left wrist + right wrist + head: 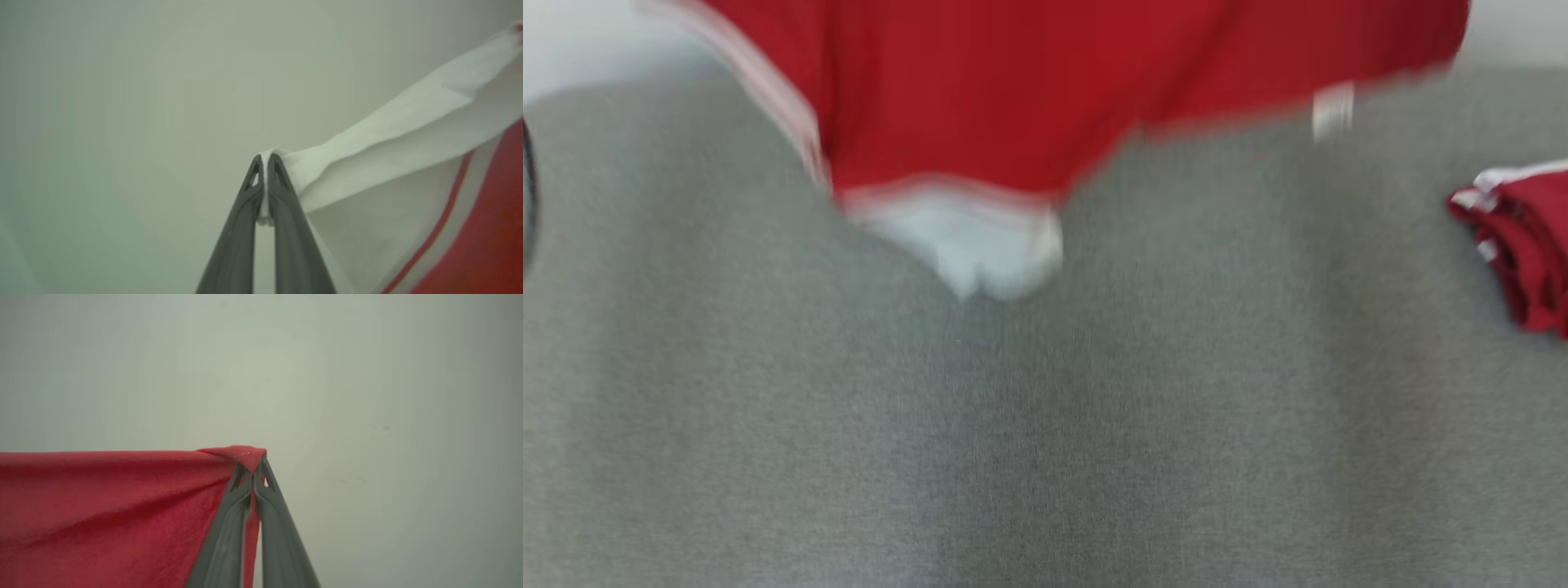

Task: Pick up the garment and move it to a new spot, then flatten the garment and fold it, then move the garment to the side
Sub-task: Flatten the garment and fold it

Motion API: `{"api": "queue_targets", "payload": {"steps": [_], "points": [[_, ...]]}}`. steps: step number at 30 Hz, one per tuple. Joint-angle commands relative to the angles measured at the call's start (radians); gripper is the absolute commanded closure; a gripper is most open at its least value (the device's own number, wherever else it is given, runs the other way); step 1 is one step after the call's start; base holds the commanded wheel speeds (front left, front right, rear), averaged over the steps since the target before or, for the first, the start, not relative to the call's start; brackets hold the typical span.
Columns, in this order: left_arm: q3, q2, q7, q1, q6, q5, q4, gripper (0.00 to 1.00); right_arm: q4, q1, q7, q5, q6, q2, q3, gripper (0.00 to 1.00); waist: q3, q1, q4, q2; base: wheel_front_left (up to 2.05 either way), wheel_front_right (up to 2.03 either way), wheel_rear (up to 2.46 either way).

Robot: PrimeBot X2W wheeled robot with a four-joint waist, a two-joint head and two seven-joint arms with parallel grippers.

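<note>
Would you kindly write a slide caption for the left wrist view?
The left pincer, shut on a white edge of the red-and-white garment, against a plain pale backdrop.

Head view looks down at the grey surface (1045, 457). Wrist views sight closely along left tool (265, 158) and right tool (253, 468). All share the garment (1013, 90).

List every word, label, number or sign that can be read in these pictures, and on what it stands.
No text can be read anywhere.
White patch, perhaps a label, at the hem of the hanging red garment: too blurred to read.
Red pile at the right of the grey surface: no writing visible.
</note>
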Motion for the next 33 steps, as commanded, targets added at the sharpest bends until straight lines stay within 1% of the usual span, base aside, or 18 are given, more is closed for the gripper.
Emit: {"api": "queue_targets", "payload": {"steps": [1, 4, 6, 8, 10, 11, 14, 15, 17, 18, 19, 20, 21, 23, 25, 27, 28, 33], "points": [[-0.001, -0.008, -0.024, -0.075, 0.017, 0.028, 0.003, 1.0, 0.001, -0.045, 0.0, -0.025, -0.003, 0.011, -0.035, 1.0, 0.206, -0.0003, 0.017, -0.0002, 0.0, 0.0, 0.0], [0.007, -0.025, -0.06, -0.189, 0.058, 0.045, 0.009, 1.0, -0.026, -0.109, 0.0, -0.105, -0.003, 0.032, -0.117, 1.0, 0.258, -0.0003, 0.027, -0.0002, 0.0, 0.0, 0.0], [0.007, -0.04, -0.071, -0.221, 0.069, 0.045, 0.016, 1.0, -0.039, -0.119, 0.0, -0.147, -0.003, 0.047, -0.154, 1.0, 0.271, -0.0003, 0.033, -0.0002, 0.0, 0.0, 0.0], [0.005, -0.049, -0.073, -0.227, 0.071, 0.04, 0.017, 1.0, -0.048, -0.11, 0.0, -0.173, -0.003, 0.052, -0.169, 1.0, 0.278, -0.0003, 0.04, -0.0002, 0.0, 0.0, 0.0], [0.017, -0.054, -0.074, -0.197, 0.075, 0.024, -0.001, 1.0, -0.052, -0.083, 0.0, -0.172, -0.003, 0.049, -0.182, 1.0, 0.288, -0.0003, 0.044, -0.0002, 0.0, 0.0, 0.0], [0.028, -0.064, -0.074, -0.171, 0.081, 0.008, -0.016, 1.0, -0.052, -0.061, 0.0, -0.174, -0.003, 0.04, -0.171, 1.0, 0.294, -0.0003, 0.048, -0.0002, 0.0, 0.0, 0.0], [0.055, -0.098, -0.075, -0.055, 0.093, -0.023, -0.065, 1.0, -0.063, 0.034, 0.0, -0.146, -0.003, 0.013, -0.135, 1.0, 0.305, -0.0003, 0.06, -0.0002, 0.0, 0.0, 0.0], [0.074, -0.113, -0.075, -0.007, 0.1, -0.042, -0.093, 1.0, -0.069, 0.078, 0.0, -0.133, -0.003, 0.004, -0.143, 1.0, 0.303, -0.0003, 0.063, -0.0002, 0.0, 0.0, 0.0], [0.099, -0.143, -0.075, 0.093, 0.101, -0.063, -0.127, 1.0, -0.087, 0.176, 0.0, -0.113, -0.003, -0.007, -0.159, 1.0, 0.296, -0.0003, 0.069, -0.0002, 0.0, 0.0, 0.0], [0.118, -0.165, -0.075, 0.14, 0.106, -0.074, -0.149, 1.0, -0.101, 0.228, 0.0, -0.11, -0.003, -0.014, -0.173, 1.0, 0.291, -0.0003, 0.073, -0.0002, 0.0, 0.0, 0.0], [0.12, -0.184, -0.075, 0.208, 0.097, -0.068, -0.157, 1.0, -0.114, 0.292, 0.0, -0.103, -0.003, -0.013, -0.197, 1.0, 0.279, -0.0003, 0.075, -0.0002, 0.0, 0.0, 0.0], [0.144, -0.21, -0.075, 0.265, 0.104, -0.084, -0.177, 1.0, -0.121, 0.358, 0.0, -0.096, -0.003, -0.01, -0.218, 1.0, 0.267, -0.0003, 0.076, -0.0002, 0.0, 0.0, 0.0], [0.153, -0.228, -0.075, 0.326, 0.096, -0.083, -0.184, 1.0, -0.132, 0.42, 0.0, -0.099, -0.003, -0.012, -0.22, 1.0, 0.251, -0.0003, 0.077, -0.0002, 0.0, 0.0, 0.0], [0.201, -0.273, -0.075, 0.44, 0.096, -0.099, -0.206, 1.0, -0.151, 0.532, 0.0, -0.075, -0.003, 0.004, -0.261, 1.0, 0.214, -0.0003, 0.075, -0.0002, 0.0, 0.0, 0.0], [0.227, -0.309, -0.075, 0.549, 0.074, -0.091, -0.218, 1.0, -0.169, 0.649, 0.0, -0.065, -0.003, 0.012, -0.265, 1.0, 0.171, -0.0003, 0.069, -0.0002, 0.0, 0.0, 0.0], [0.253, -0.339, -0.075, 0.641, 0.057, -0.079, -0.224, 1.0, -0.176, 0.744, 0.0, -0.041, -0.003, 0.027, -0.318, 1.0, 0.127, -0.0003, 0.061, -0.0002, 0.0, 0.0, 0.0], [0.251, -0.351, -0.075, 0.688, 0.045, -0.064, -0.217, 1.0, -0.177, 0.796, 0.0, -0.045, -0.003, 0.031, -0.32, 1.0, 0.101, -0.0003, 0.059, -0.0002, 0.0, 0.0, 0.0], [0.311, -0.415, -0.075, 0.894, 0.027, -0.047, -0.21, 1.0, -0.179, 0.995, 0.0, -0.023, -0.004, 0.078, -0.384, 1.0, -0.022, -0.0003, 0.049, -0.0002, 0.0, 0.0, 0.0]]}}
